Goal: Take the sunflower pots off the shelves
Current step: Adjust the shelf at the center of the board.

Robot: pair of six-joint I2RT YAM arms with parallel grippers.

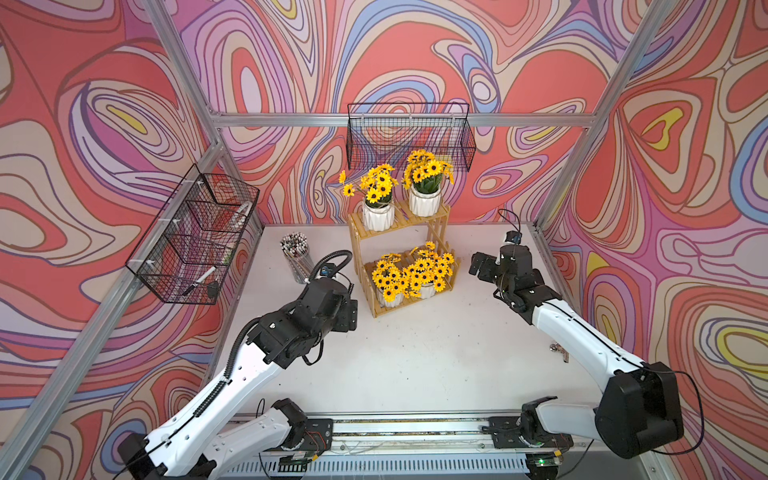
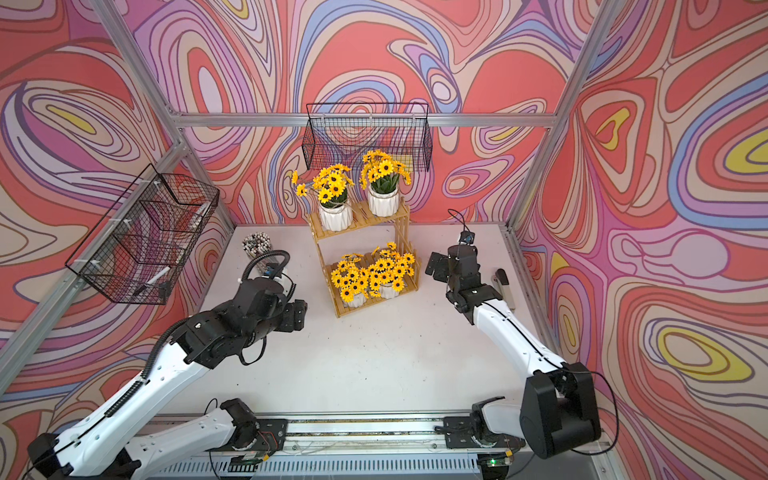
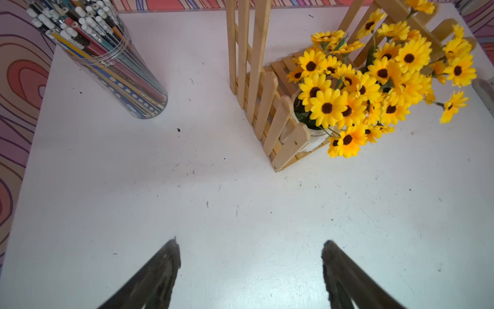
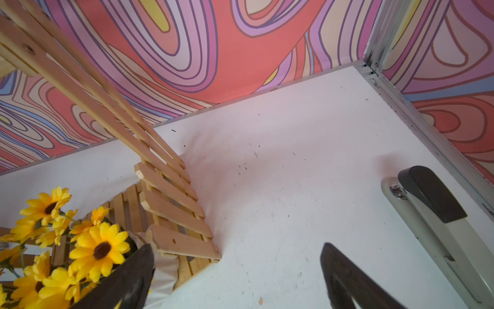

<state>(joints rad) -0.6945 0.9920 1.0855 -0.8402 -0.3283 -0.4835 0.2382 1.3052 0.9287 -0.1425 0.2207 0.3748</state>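
Observation:
The shelves stand at the back middle of the white table, seen in both top views. Two sunflower pots sit on the upper tier. Two more crowd the lower tier, their pots mostly hidden under blooms. My left gripper hovers open to the left of the lower tier, apart from it; the left wrist view shows its fingers wide over bare table. My right gripper is open just right of the lower tier, both fingers well clear of the pots.
A clear cup of pencils stands back left, behind my left wrist. Black wire baskets hang on the back wall and the left wall. A stapler lies along the right edge, and a small metal clip sits beside my right forearm.

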